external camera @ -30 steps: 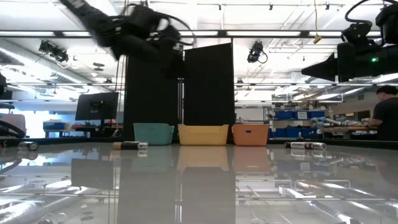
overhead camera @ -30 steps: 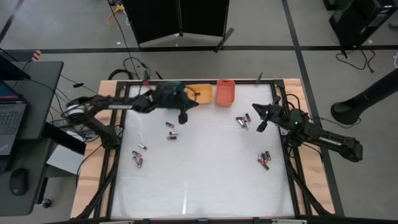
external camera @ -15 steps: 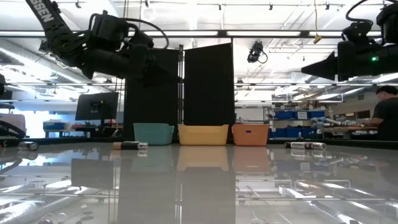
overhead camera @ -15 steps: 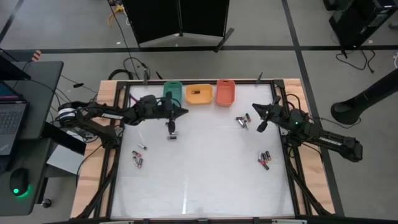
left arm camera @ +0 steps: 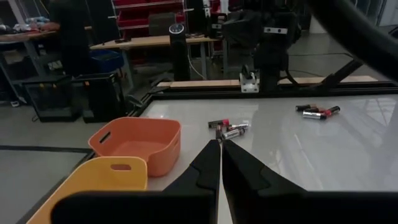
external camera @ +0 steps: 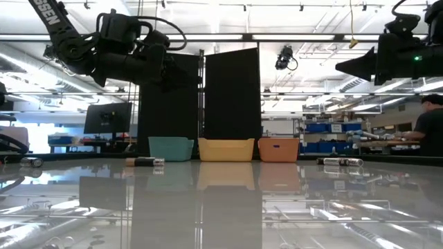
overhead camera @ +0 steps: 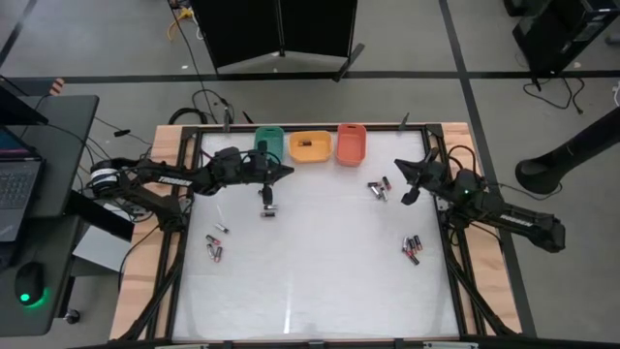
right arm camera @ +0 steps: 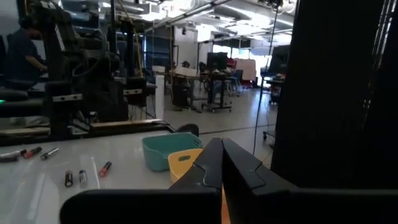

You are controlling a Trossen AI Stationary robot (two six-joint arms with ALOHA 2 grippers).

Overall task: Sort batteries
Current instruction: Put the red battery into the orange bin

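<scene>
Now your left gripper (overhead camera: 282, 173) hovers closed and empty at eleven o'clock; open it, then descend squarely over the batteries (overhead camera: 268, 202) just below. Your right gripper (overhead camera: 412, 179), also closed, waits at two o'clock.

Glossy, mirror-smooth white table top (overhead camera: 320, 262) framed in pale wood; matt plastic trays (overhead camera: 351, 143); shiny metallic batteries (left arm camera: 231, 131); matt black fingers (left arm camera: 205, 171).

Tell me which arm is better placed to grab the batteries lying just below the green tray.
Left, probably. The left hand hovers close to those two batteries, fingers shut. The right hand hangs across the table by another cluster.
</scene>
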